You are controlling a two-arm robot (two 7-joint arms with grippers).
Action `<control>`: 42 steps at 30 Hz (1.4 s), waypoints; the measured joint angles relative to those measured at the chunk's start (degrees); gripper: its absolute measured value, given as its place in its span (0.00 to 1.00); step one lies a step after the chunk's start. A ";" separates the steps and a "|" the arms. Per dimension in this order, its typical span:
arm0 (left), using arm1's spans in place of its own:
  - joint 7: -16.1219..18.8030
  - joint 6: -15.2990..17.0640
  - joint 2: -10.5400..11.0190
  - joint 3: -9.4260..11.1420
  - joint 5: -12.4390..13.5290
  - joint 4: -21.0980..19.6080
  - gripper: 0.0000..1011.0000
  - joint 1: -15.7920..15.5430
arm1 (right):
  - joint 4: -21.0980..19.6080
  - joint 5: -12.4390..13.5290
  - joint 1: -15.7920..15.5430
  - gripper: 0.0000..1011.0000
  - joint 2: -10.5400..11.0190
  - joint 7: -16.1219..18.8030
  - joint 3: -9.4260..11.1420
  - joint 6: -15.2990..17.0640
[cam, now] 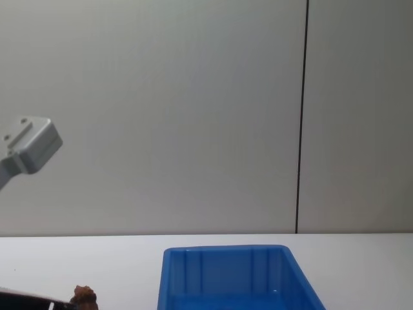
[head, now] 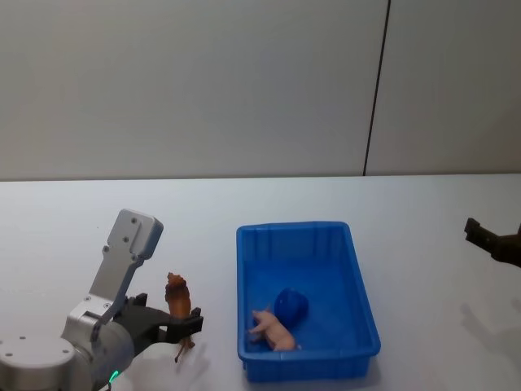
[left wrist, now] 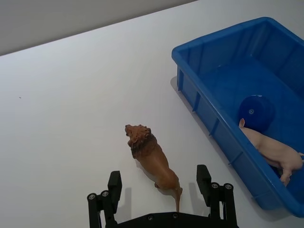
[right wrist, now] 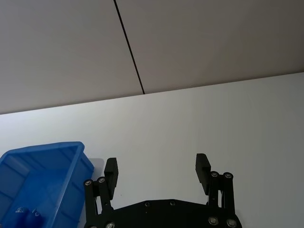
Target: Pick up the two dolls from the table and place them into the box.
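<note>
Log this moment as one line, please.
left gripper open around brown doll on table | pink doll in box | right gripper open, idle at right

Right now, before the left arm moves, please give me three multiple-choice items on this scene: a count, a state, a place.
1. How many animal toys stand on the table outside the blue bin? A none; B one; C two.
2. The left gripper's fingers are: A open, one on each side of the lion toy; B shut on the lion; C shut on nothing.
3. Where is the pink pig toy? A on the table; B inside the bin; C between the left gripper's fingers.

1 B: only the lion stands there. 2 A: a gap shows between each finger and the lion. 3 B: the pig lies on the bin's floor.
</note>
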 joint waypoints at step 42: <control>-0.37 3.50 -8.36 0.16 2.70 13.11 0.99 -7.59 | 0.01 0.03 0.00 0.99 0.00 0.00 0.00 0.01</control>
